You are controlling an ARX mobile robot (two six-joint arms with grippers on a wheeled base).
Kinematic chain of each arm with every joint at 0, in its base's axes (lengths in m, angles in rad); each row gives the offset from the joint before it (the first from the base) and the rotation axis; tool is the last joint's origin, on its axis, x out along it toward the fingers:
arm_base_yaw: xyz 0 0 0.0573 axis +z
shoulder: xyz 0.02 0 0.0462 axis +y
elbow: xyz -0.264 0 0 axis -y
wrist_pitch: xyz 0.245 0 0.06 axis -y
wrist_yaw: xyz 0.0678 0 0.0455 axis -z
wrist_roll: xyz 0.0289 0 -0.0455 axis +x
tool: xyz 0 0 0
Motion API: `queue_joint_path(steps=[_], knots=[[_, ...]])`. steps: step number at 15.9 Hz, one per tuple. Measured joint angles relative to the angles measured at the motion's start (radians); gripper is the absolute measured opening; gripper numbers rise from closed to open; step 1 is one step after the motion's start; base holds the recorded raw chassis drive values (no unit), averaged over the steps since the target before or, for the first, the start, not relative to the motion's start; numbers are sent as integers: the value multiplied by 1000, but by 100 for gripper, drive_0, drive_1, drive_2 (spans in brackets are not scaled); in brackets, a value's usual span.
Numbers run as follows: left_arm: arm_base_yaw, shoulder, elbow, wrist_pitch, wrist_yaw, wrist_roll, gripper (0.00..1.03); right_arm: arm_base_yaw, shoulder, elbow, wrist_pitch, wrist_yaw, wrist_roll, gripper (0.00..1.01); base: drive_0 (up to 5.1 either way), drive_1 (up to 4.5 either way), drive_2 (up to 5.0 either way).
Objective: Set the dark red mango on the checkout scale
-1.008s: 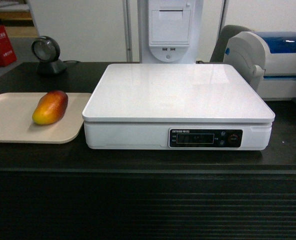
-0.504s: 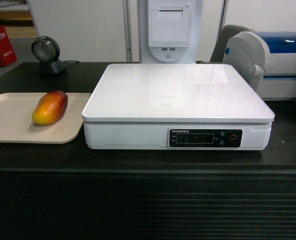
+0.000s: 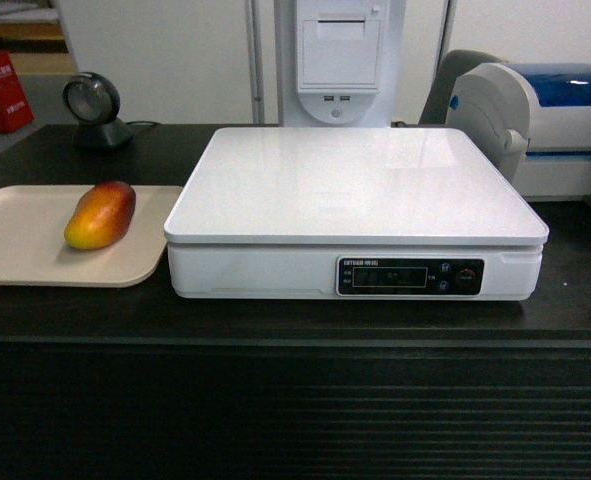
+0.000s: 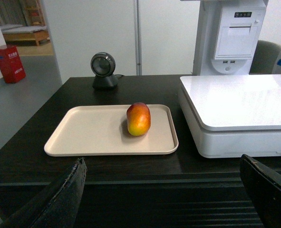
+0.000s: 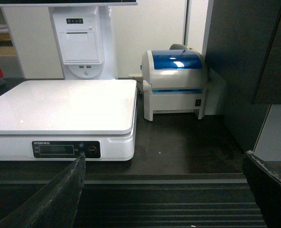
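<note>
Dark red mango on beige tray, beside scale.

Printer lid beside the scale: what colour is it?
Glossy blue printer lid, clearest in the right wrist view.

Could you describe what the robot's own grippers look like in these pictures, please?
Only the fingers show, at the bottom of each wrist view. The left gripper has two black, broad, wedge-shaped fingers with rough, worn edges. The right gripper looks the same: matte black fingers with frayed edges. No cables or markings are visible, and neither arm appears in the head view.
</note>
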Motion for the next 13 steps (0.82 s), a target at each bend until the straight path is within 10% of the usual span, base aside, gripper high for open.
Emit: queue_joint_path(steps=[7,9,11,12,13], knots=[[0,0,0,0,0,0,98,0,0,0,0,0,0,98,0,0,0],[-169,29,0,71,-301,-49,98,0,0,0,-1,0,0,98,0,0,0],[87,136,-3,255,-202,-74,98,0,0,0,0,-2,0,98,0,0,0],[142,329,1,439,-177,-79,98,0,0,0,0,-3,0,98,0,0,0],[69,504,24,559,-181,-79,98,0,0,0,0,0,0,98,0,0,0]])
